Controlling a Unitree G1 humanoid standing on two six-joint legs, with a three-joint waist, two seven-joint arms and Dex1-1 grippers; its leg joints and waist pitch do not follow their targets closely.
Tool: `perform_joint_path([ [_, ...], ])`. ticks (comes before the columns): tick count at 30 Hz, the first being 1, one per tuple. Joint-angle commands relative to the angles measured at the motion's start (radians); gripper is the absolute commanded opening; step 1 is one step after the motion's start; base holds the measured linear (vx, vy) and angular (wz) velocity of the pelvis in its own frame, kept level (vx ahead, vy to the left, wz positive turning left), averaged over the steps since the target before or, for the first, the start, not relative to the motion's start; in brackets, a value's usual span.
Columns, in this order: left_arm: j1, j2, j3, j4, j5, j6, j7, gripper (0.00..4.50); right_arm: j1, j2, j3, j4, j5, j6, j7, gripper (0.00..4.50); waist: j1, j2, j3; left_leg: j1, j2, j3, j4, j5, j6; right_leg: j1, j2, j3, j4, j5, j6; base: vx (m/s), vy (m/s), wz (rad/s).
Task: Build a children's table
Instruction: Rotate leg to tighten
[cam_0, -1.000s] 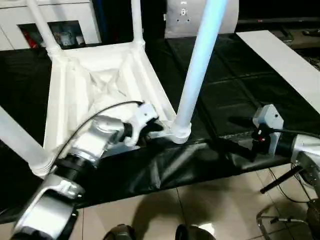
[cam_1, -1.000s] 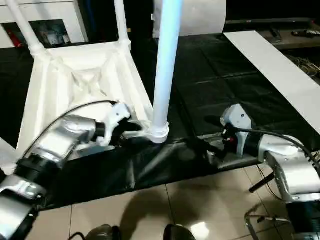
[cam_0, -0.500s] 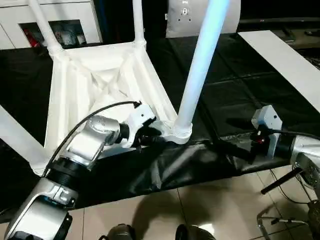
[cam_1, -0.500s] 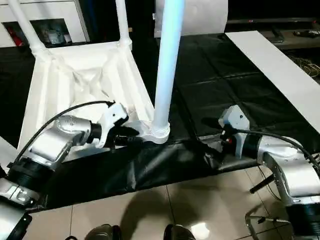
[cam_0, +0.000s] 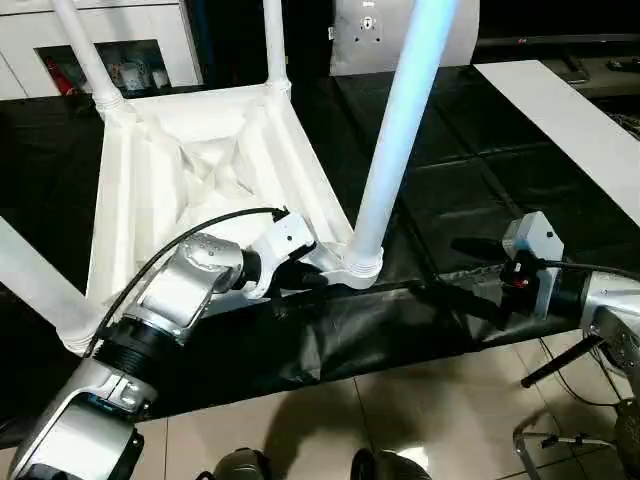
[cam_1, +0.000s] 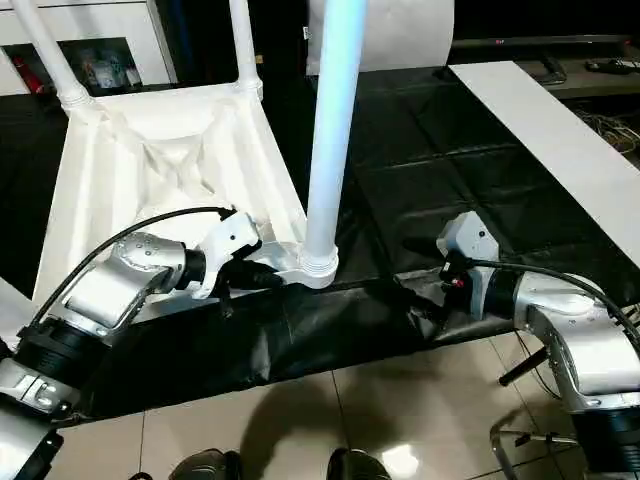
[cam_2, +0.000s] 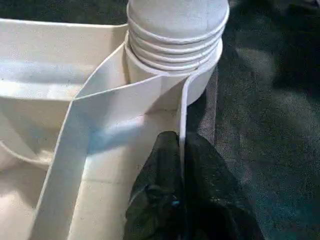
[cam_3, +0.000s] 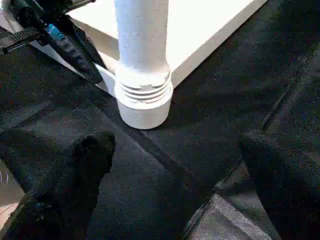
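While the children's table (cam_0: 190, 170) is lying upside down on the black table cover (cam_0: 470, 170), its ribbed underside facing up and four white legs standing in the corner sockets, I am watching my left gripper (cam_2: 181, 192) pinching the thin side wall of the top just beside the near right socket (cam_0: 357, 268); one black finger is sitting inside the wall and the other outside, clamped onto it; the leg (cam_1: 328, 120) in that socket is rising upright past my head camera; my right gripper (cam_3: 175, 185) is hovering over the cover near that same socket, its two fingers spread wide and holding nothing, apart from the table.
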Motion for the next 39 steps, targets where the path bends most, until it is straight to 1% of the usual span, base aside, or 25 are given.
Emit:
perform_joint_path([
  [1, 0.023, 0.028, -0.024, -0.028, -0.020, -0.044, -0.092, 0.08, -0.035, 0.010, 0.015, 0.001, 0.015, 0.000, 0.020, 4.50, 0.006, -0.010, -0.080, 0.005, 0.049, -0.018, -0.062, -0.137, 0.099, 0.063, -0.086, 0.051, -0.091, -0.333, -0.175, 0.000, 0.000, 0.00],
  [4, 0.028, 0.039, -0.032, -0.034, -0.021, -0.055, -0.119, 0.08, -0.043, 0.014, 0.019, 0.008, 0.018, -0.004, 0.027, 4.50, 0.002, -0.007, -0.081, 0.008, 0.051, -0.018, -0.062, -0.139, 0.100, 0.060, -0.086, 0.053, -0.087, -0.312, -0.188, 0.000, 0.000, 0.00],
  [6, 0.054, 0.081, -0.067, -0.058, -0.031, -0.169, -0.239, 0.08, -0.076, 0.035, 0.035, 0.035, 0.045, -0.022, 0.085, 4.50, 0.002, -0.006, -0.076, 0.005, 0.051, -0.017, -0.064, -0.146, 0.102, 0.061, -0.088, 0.054, -0.090, -0.315, -0.191, 0.000, 0.000, 0.00],
  [7, 0.054, 0.081, -0.067, -0.058, -0.031, -0.169, -0.239, 0.08, -0.076, 0.035, 0.035, 0.035, 0.045, -0.022, 0.085, 4.50, 0.003, -0.005, -0.076, 0.007, 0.053, -0.017, -0.065, -0.152, 0.102, 0.060, -0.089, 0.055, -0.088, -0.316, -0.195, 0.000, 0.000, 0.00],
  [8, 0.060, 0.102, -0.091, -0.069, -0.030, -0.215, -0.292, 0.08, -0.097, 0.041, 0.049, 0.052, 0.064, -0.026, 0.138, 4.50, 0.003, -0.010, -0.073, 0.008, 0.054, -0.016, -0.067, -0.155, 0.099, 0.059, -0.087, 0.055, -0.088, -0.317, -0.193, 0.000, 0.000, 0.00],
  [9, 0.063, 0.115, -0.105, -0.075, -0.027, -0.242, -0.326, 0.00, -0.112, 0.045, 0.058, 0.065, 0.078, -0.029, 0.174, 4.14, 0.006, -0.006, -0.073, 0.012, 0.056, -0.018, -0.067, -0.167, 0.104, 0.056, -0.089, 0.055, -0.089, -0.327, -0.198, 0.000, 0.000, 0.00],
  [10, 0.063, 0.115, -0.105, -0.075, -0.027, -0.242, -0.326, 0.00, -0.112, 0.045, 0.058, 0.065, 0.078, -0.029, 0.174, 4.14, 0.007, -0.004, -0.072, 0.013, 0.057, -0.017, -0.067, -0.168, 0.101, 0.055, -0.089, 0.055, -0.087, -0.328, -0.201, 0.000, 0.000, 0.00],
  [11, 0.059, 0.119, -0.119, -0.084, -0.039, -0.282, -0.379, 0.00, -0.137, 0.044, 0.090, 0.085, 0.088, -0.043, 0.258, 4.14, 0.011, -0.012, -0.066, 0.017, 0.060, -0.013, -0.069, -0.171, 0.096, 0.049, -0.086, 0.058, -0.090, -0.327, -0.198, 0.000, 0.000, 0.00],
  [12, 0.058, 0.117, -0.120, -0.088, -0.045, -0.293, -0.398, 0.00, -0.146, 0.044, 0.103, 0.092, 0.087, -0.052, 0.288, 4.09, 0.018, -0.008, -0.067, 0.017, 0.061, -0.015, -0.070, -0.177, 0.098, 0.052, -0.090, 0.056, -0.087, -0.339, -0.202, 0.000, 0.000, 0.00],
  [13, 0.057, 0.116, -0.121, -0.090, -0.048, -0.297, -0.406, 0.00, -0.150, 0.044, 0.109, 0.095, 0.087, -0.055, 0.301, 3.79, 0.025, -0.006, -0.065, 0.022, 0.064, -0.014, -0.071, -0.178, 0.092, 0.047, -0.090, 0.058, -0.087, -0.341, -0.202, 0.000, 0.000, 0.00],
  [15, 0.054, 0.116, -0.126, -0.102, -0.052, -0.306, -0.427, 0.00, -0.158, 0.046, 0.129, 0.101, 0.085, -0.065, 0.333, 3.70, 0.033, -0.006, -0.065, 0.026, 0.066, -0.013, -0.073, -0.187, 0.084, 0.045, -0.092, 0.060, -0.086, -0.341, -0.206, 0.000, 0.000, 0.00],
  [17, 0.049, 0.116, -0.132, -0.103, -0.048, -0.326, -0.446, 0.00, -0.169, 0.054, 0.149, 0.112, 0.083, -0.070, 0.361, 3.61, 0.036, -0.008, -0.063, 0.022, 0.066, -0.013, -0.074, -0.182, 0.082, 0.046, -0.094, 0.060, -0.084, -0.332, -0.210, 0.000, 0.000, 0.00],
  [19, 0.049, 0.116, -0.132, -0.103, -0.048, -0.326, -0.446, 0.00, -0.169, 0.054, 0.149, 0.112, 0.083, -0.070, 0.361, 3.61, 0.037, -0.009, -0.064, 0.019, 0.064, -0.014, -0.075, -0.183, 0.079, 0.050, -0.096, 0.060, -0.085, -0.343, -0.204, 0.000, 0.000, 0.00],
  [24, 0.049, 0.116, -0.132, -0.103, -0.048, -0.326, -0.446, 0.00, -0.169, 0.054, 0.149, 0.112, 0.083, -0.070, 0.361, 3.61, 0.032, -0.012, -0.062, 0.014, 0.062, -0.017, -0.076, -0.182, 0.073, 0.052, -0.096, 0.060, -0.087, -0.377, -0.185, 0.000, 0.000, 0.00],
  [25, 0.048, 0.116, -0.134, -0.103, -0.047, -0.330, -0.449, 0.00, -0.172, 0.057, 0.153, 0.114, 0.082, -0.071, 0.366, 3.35, 0.029, -0.012, -0.062, 0.014, 0.062, -0.017, -0.077, -0.182, 0.072, 0.052, -0.095, 0.060, -0.087, -0.372, -0.187, 0.000, 0.000, 0.00],
  [27, 0.045, 0.116, -0.137, -0.102, -0.044, -0.339, -0.454, 0.00, -0.177, 0.061, 0.162, 0.119, 0.081, -0.073, 0.377, 3.35, 0.026, -0.011, -0.061, 0.014, 0.061, -0.016, -0.077, -0.187, 0.074, 0.051, -0.095, 0.060, -0.088, -0.376, -0.189, 0.000, 0.000, 0.00],
  [28, 0.029, 0.105, -0.141, -0.071, -0.028, -0.367, -0.448, 0.00, -0.186, 0.077, 0.200, 0.123, 0.058, -0.086, 0.386, 3.35, 0.023, -0.009, -0.054, 0.012, 0.061, -0.017, -0.079, -0.199, 0.072, 0.047, -0.093, 0.059, -0.091, -0.386, -0.186, 0.000, 0.000, 0.00],
  [29, 0.017, 0.096, -0.140, -0.041, -0.011, -0.391, -0.436, 0.00, -0.195, 0.083, 0.221, 0.127, 0.061, -0.061, 0.399, 3.35, 0.023, -0.009, -0.055, 0.014, 0.060, -0.017, -0.079, -0.202, 0.074, 0.048, -0.093, 0.060, -0.092, -0.388, -0.186, 0.000, 0.000, 0.00],
  [31, 0.002, 0.086, -0.134, 0.001, 0.009, -0.421, -0.419, 0.00, -0.198, 0.087, 0.231, 0.125, 0.070, -0.039, 0.413, 3.67, 0.026, -0.008, -0.051, 0.019, 0.060, -0.016, -0.079, -0.221, 0.072, 0.043, -0.092, 0.060, -0.098, -0.419, -0.180, 0.000, 0.000, 0.00],
  [32, 0.002, 0.086, -0.134, 0.001, 0.009, -0.421, -0.419, 0.00, -0.198, 0.087, 0.231, 0.125, 0.070, -0.039, 0.413, 3.67, 0.027, -0.009, -0.050, 0.022, 0.062, -0.016, -0.080, -0.230, 0.069, 0.043, -0.094, 0.061, -0.098, -0.428, -0.178, 0.000, 0.000, 0.00],
  [33, -0.002, 0.085, -0.128, 0.014, 0.014, -0.427, -0.409, 0.00, -0.190, 0.074, 0.224, 0.113, 0.089, -0.021, 0.432, 3.70, 0.027, -0.009, -0.051, 0.020, 0.064, -0.018, -0.082, -0.234, 0.064, 0.046, -0.097, 0.061, -0.097, -0.435, -0.178, 0.000, 0.000, 0.00],
  [35, -0.005, 0.084, -0.123, 0.021, 0.016, -0.430, -0.405, 0.00, -0.183, 0.065, 0.219, 0.105, 0.098, -0.016, 0.447, 3.92, 0.026, -0.007, -0.050, 0.021, 0.066, -0.019, -0.083, -0.250, 0.064, 0.044, -0.096, 0.061, -0.100, -0.444, -0.175, 0.000, 0.000, 0.00],
  [36, -0.009, 0.085, -0.120, 0.031, 0.017, -0.434, -0.407, 0.00, -0.175, 0.053, 0.217, 0.097, 0.098, -0.021, 0.459, 3.92, 0.025, -0.008, -0.051, 0.018, 0.066, -0.021, -0.083, -0.248, 0.063, 0.046, -0.098, 0.060, -0.098, -0.442, -0.175, 0.000, 0.000, 0.00],
  [37, -0.009, 0.085, -0.120, 0.031, 0.017, -0.434, -0.407, 0.00, -0.175, 0.053, 0.217, 0.097, 0.098, -0.021, 0.459, 4.01, 0.027, -0.009, -0.053, 0.020, 0.068, -0.021, -0.084, -0.234, 0.063, 0.046, -0.099, 0.062, -0.096, -0.422, -0.176, 0.000, 0.000, 0.00],
  [39, -0.019, 0.084, -0.119, 0.049, 0.020, -0.442, -0.411, 0.00, -0.172, 0.068, 0.206, 0.097, 0.088, -0.065, 0.438, 4.01, 0.024, -0.008, -0.053, 0.014, 0.067, -0.021, -0.084, -0.219, 0.064, 0.048, -0.099, 0.062, -0.093, -0.389, -0.186, 0.000, 0.000, 0.00],
])
